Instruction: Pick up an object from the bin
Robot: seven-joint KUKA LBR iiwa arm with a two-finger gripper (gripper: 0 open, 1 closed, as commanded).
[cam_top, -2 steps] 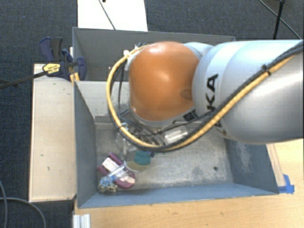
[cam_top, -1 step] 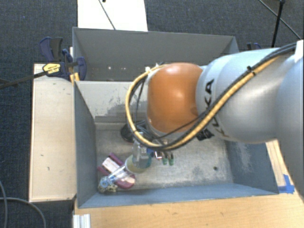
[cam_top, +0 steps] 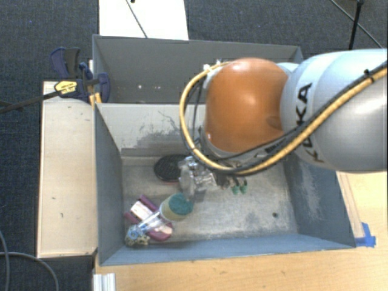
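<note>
My gripper (cam_top: 193,185) reaches down below the orange dome into the left middle of the bin; its metal fingers point at the floor just above a small jar with a teal round lid (cam_top: 177,207). A black round disc (cam_top: 168,167) lies right behind the gripper, toward the bin's back wall. Left of the jar sits a small pink and white box (cam_top: 141,210), and a clear packet with purple and blue contents (cam_top: 150,230) lies at the front left corner.
A small green piece (cam_top: 239,188) lies on the floor right of the gripper, under the dome's edge. The arm and its looped cables cover the bin's upper right. The right half of the floor is bare grey metal.
</note>
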